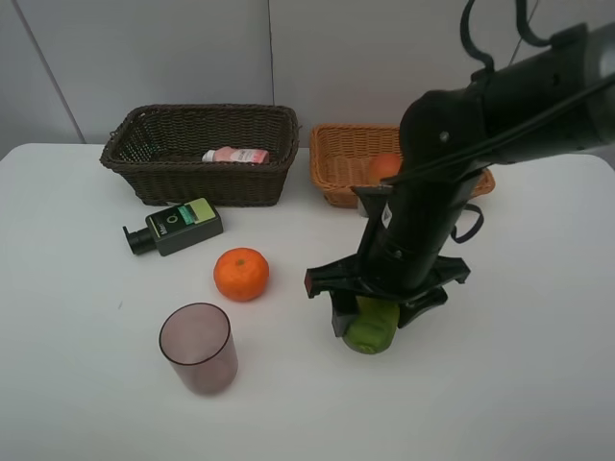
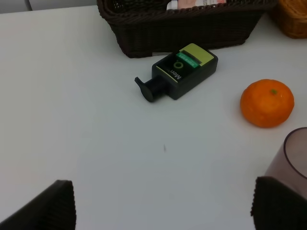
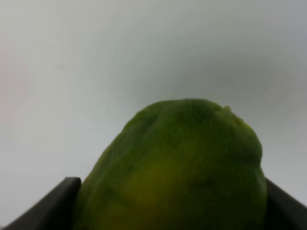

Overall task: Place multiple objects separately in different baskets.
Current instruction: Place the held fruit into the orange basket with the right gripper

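Exterior high view, right fingers [image 3: 53,211] closed around green mottled fruit [image 1: 373,331] down at white bench [image 1: 500,384], left wrist view, fingers [image 2: 48,208] spread wide beside translucent mauve cup [image 2: 293,155]

Your right arm [image 1: 500,96] is black, thick and round like a pipe. Thin black cables [image 1: 463,34] loop over it. Your right gripper [image 1: 373,322] has a wide black bar [image 1: 332,274] with a small red mark [image 1: 309,281]. Your left gripper [image 2: 163,206] has dark, flat fingers [image 2: 53,206].

**Arm and gripper poses**

Right arm [image 1: 500,86] slants down over the green mottled fruit [image 1: 371,334]. The right gripper [image 1: 373,317] points downward, its fingers [image 3: 53,201] pressed against the fruit's two sides. The left gripper [image 2: 163,206], visible only in its wrist view, has its fingers spread wide.
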Available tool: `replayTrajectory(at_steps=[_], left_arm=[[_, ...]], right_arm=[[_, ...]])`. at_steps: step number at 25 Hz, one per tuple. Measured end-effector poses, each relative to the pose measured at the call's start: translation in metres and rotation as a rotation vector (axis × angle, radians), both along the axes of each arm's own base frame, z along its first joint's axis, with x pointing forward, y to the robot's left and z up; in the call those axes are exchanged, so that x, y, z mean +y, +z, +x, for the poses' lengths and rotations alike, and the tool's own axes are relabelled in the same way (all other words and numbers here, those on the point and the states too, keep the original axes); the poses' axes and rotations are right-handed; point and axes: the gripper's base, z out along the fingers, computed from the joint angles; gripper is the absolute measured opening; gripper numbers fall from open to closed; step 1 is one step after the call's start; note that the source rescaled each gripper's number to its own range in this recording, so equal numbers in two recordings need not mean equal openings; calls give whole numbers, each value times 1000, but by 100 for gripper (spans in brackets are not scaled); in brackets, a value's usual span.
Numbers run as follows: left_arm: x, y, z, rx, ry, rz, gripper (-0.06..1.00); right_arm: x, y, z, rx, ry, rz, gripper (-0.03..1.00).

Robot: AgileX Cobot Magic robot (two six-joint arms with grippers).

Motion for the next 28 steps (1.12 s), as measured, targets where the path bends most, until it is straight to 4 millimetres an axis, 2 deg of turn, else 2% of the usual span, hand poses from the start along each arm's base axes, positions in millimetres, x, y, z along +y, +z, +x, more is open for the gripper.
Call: replayTrajectory(at_steps=[6, 13, 20, 28], left_arm=[[0, 0, 0, 0, 0, 0, 95], [0, 0, 0, 0, 0, 0, 95], [0, 0, 0, 0, 0, 0, 95], [0, 0, 0, -1, 0, 0, 95]], right_arm=[[4, 44, 30, -126, 157, -62, 38], [0, 84, 67, -326, 174, -115, 38], [-12, 78, 120, -426, 123, -158, 38], [-26, 65, 174, -670, 46, -42, 38]])
